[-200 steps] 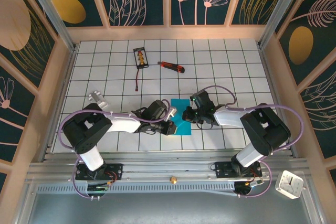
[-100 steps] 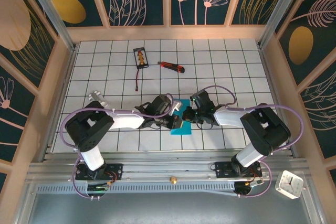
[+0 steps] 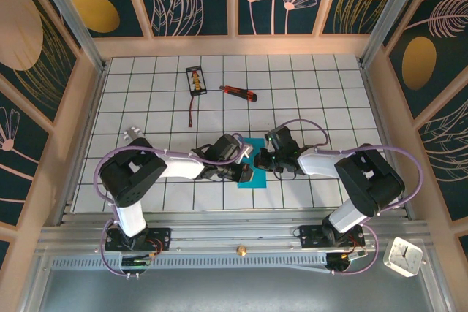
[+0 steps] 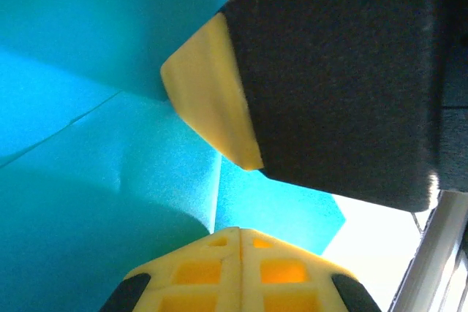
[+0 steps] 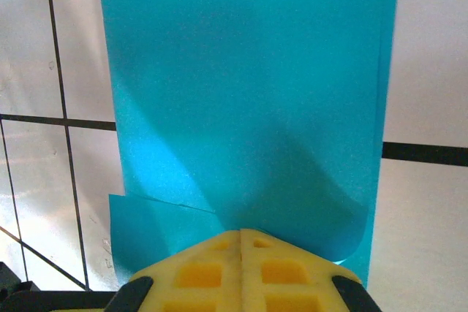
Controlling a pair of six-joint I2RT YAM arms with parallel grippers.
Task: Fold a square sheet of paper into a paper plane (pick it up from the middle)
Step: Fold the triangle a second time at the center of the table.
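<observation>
Our left fingers [image 4: 212,250] and right fingers [image 5: 212,250], both pinched fully together, are near each other as we are pressing onto the thin, creased cyan-blue paper sheet [image 3: 254,180] lying mid-way on the white gridded surface [image 3: 314,100].

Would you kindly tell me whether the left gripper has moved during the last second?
Yes. Judged against the utility knife, the left gripper has shifted right, further onto the square sheet of paper.

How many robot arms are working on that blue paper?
2. The left arm reaches in from the left and the right arm from the right. Both end at the blue paper in the middle of the table. None seems hidden.
</observation>
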